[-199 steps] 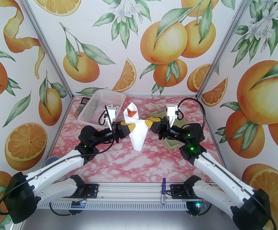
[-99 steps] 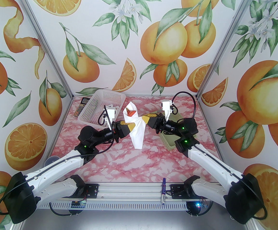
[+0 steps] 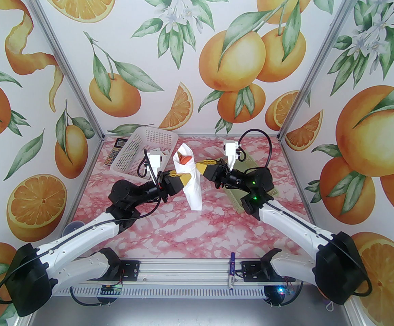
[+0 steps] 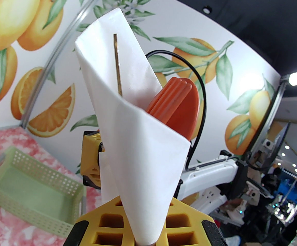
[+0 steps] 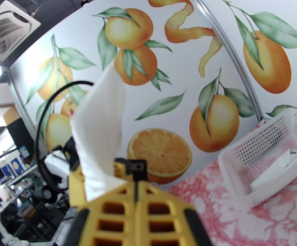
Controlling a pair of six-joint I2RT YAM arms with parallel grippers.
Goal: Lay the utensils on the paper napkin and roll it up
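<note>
White paper napkin (image 3: 191,185) cones around orange-red utensils (image 3: 184,159), clamped upright by the left tool (image 3: 182,181) while the closed right tool (image 3: 199,165) pinches its flap, likely to tighten the roll.

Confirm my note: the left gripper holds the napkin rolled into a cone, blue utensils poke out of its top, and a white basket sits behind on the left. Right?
No: the utensils are orange-red, not blue, as the left wrist view shows. The rest holds: the left gripper holds the napkin rolled into a cone, and a white basket sits behind on the left.
</note>
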